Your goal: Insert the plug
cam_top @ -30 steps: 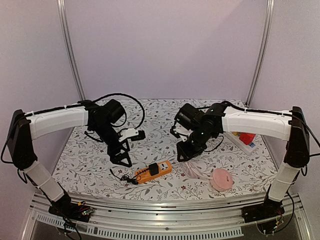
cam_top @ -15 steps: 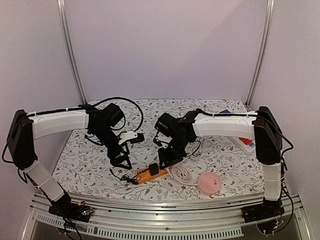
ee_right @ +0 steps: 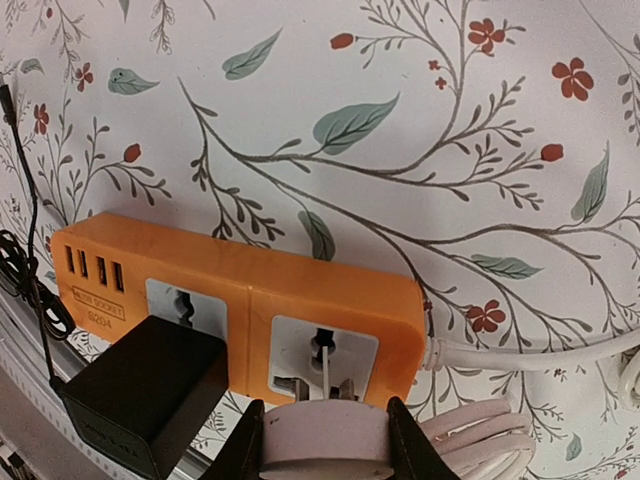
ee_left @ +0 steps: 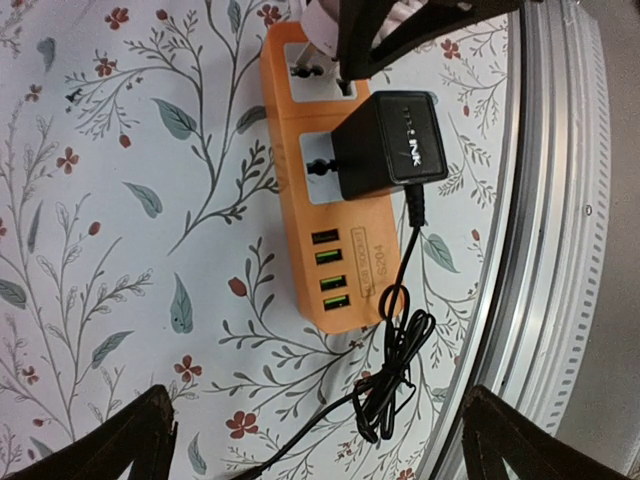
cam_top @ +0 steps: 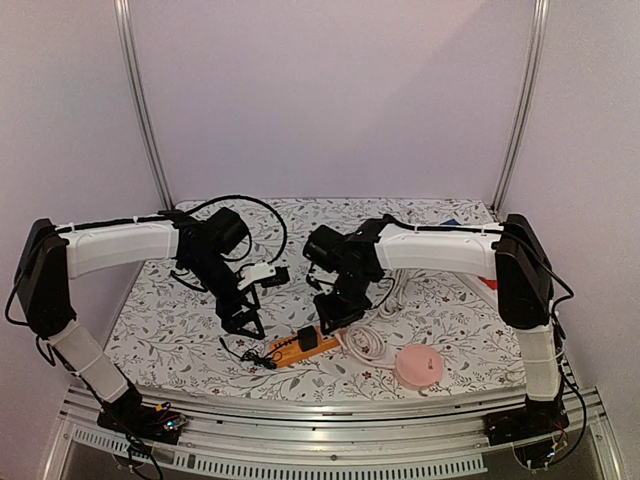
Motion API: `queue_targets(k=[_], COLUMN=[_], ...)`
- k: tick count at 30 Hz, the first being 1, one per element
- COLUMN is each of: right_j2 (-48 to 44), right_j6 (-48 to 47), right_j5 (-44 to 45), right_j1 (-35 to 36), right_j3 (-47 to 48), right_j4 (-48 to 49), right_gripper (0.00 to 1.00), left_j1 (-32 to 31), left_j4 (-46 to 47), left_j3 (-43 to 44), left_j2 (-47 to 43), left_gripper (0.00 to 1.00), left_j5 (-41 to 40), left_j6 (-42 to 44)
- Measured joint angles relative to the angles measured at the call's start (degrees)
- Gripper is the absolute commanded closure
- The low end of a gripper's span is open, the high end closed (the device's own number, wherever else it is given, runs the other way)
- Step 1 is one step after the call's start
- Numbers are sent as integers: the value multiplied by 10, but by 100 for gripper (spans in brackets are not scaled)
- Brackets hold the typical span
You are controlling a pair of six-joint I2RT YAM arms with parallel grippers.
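Pale lilac walls closed in a table point(cam_top: 160, 330) under a leaf-and-flower cloth. On the left, the left gripper point(cam_top: 243, 318) hung low over the cloth with its jaws spread wide and nothing between them. The orange power strip point(cam_top: 283, 348) lay just ahead of it, toward the table's near edge, and a black adapter point(ee_right: 140, 395) filled the strip's middle socket.

The right gripper point(cam_top: 335, 312) was clamped on the white plug point(ee_right: 322, 445), which sat between its fingers. The strip's free end socket lay straight ahead of those fingertips, and the strip's long axis ran crosswise to the line of the prongs. The prongs reached the socket face, but the plug body stood off it, so it looked unseated. The right arm reached in from its side, bent at the elbow, its wrist pitched down over the strip's end. It was plainly the nearer arm.

A white cable point(cam_top: 365, 345) lay coiled beside that gripper, with a pink round object point(cam_top: 418, 368) further right.
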Motion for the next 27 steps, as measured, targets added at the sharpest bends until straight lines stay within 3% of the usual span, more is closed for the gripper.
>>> queue_targets(k=[27], right_j2=[33], right_j6=[-33], right_j5=[36], right_j1=[18], right_j3=[61], right_j4=[-79], right_gripper=[100], left_j1=[0], left_j4=[0], left_j3=[-1], left_j2=[0], left_gripper=[0], left_j5=[-1], left_j6=[-1])
